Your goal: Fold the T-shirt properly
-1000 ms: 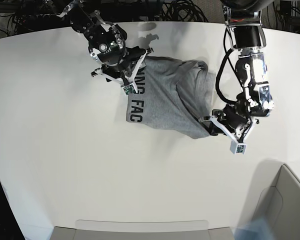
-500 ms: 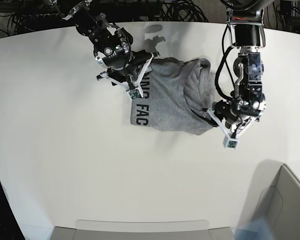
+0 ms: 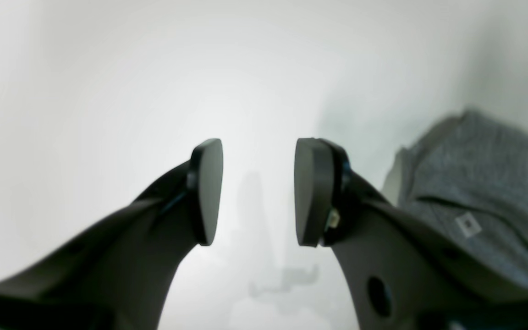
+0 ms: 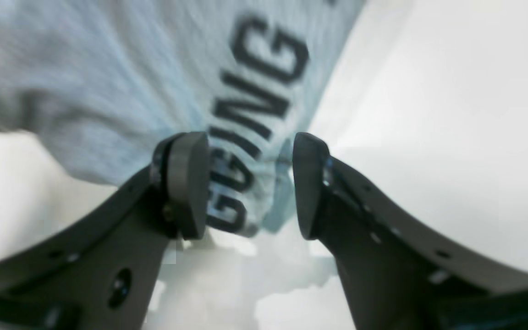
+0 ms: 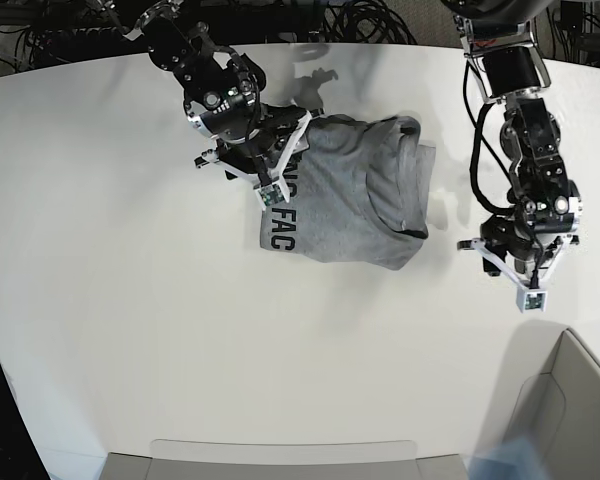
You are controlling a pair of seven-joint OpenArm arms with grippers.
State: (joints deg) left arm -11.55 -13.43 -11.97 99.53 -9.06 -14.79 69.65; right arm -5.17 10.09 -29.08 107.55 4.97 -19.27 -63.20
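The heather-grey T-shirt (image 5: 350, 200) lies partly folded at the table's middle back, with black lettering along its left edge. My right gripper (image 5: 285, 135) hovers open over that lettered edge. In the right wrist view the letters on the T-shirt (image 4: 108, 59) run between the open fingers of the right gripper (image 4: 250, 183), which hold nothing. My left gripper (image 5: 510, 250) stands to the right of the shirt, apart from it. In the left wrist view the left gripper (image 3: 258, 188) is open over bare table, with the T-shirt (image 3: 488, 183) off to the right.
The white table (image 5: 130, 300) spreads wide to the left and front. A grey bin (image 5: 570, 400) stands at the front right corner. A flat grey tray (image 5: 280, 460) sits at the front edge. Black cables (image 5: 370, 20) lie behind the table.
My left gripper has moved right, away from the shirt's lower right corner, and now stands apart from the cloth. The right gripper has shifted slightly right over the lettered edge.
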